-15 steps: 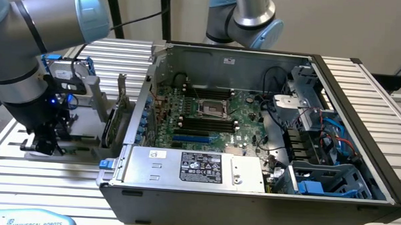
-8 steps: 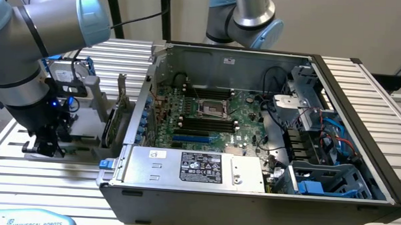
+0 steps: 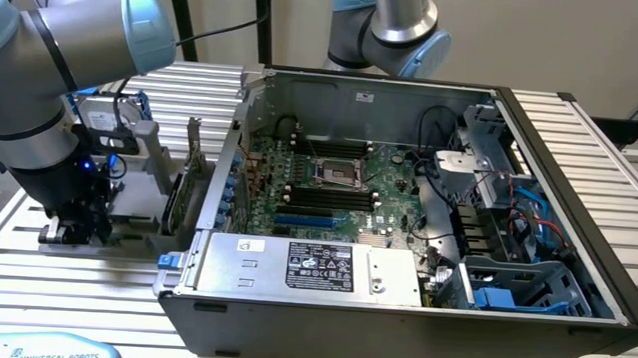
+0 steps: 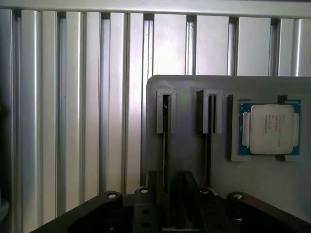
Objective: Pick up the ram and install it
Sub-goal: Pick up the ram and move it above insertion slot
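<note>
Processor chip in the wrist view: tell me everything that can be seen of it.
The processor chip is roughly square, with a dull silver metal lid bearing faint print too small to read. The lid sits on a green board whose edge shows as a thin rim around it. It lies flat, lid facing the camera, seated in a shallow recess of the grey holder, beside the holder's two narrow slots. Only the holder touches it.
</note>
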Controlling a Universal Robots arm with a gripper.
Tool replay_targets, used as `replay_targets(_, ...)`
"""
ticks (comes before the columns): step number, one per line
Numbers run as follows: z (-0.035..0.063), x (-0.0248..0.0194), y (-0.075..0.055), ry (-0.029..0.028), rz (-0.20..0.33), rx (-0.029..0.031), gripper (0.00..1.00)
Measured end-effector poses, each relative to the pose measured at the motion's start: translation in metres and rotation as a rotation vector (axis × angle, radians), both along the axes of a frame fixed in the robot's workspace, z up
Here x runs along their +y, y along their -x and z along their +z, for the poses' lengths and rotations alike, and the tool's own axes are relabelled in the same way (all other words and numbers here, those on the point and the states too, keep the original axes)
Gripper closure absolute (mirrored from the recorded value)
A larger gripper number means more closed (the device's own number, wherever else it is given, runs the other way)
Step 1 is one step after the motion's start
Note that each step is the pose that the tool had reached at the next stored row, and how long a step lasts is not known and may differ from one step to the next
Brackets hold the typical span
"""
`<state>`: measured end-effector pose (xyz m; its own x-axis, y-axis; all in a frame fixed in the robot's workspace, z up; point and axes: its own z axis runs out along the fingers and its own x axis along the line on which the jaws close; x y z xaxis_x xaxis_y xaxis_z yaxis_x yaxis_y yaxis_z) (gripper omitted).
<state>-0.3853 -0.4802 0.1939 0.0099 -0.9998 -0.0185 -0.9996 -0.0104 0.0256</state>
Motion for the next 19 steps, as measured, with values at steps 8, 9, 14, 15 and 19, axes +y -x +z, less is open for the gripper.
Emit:
replay_targets(8, 0.0, 0.0, -0.0015, 0.0, 0.0, -0.0001, 0.73)
replay_targets(9, -0.0001, 0.0, -0.0018, 0.0, 0.0, -0.0001, 0.8)
replay_targets(14, 0.0, 0.0, -0.0023, 0.0, 0.0, 0.0, 0.82)
replay_targets(15, 0.0, 0.0, -0.0023, 0.0, 0.0, 0.0, 0.87)
replay_targets(19, 0.0, 0.0, -0.0023, 0.0, 0.0, 0.0, 0.87)
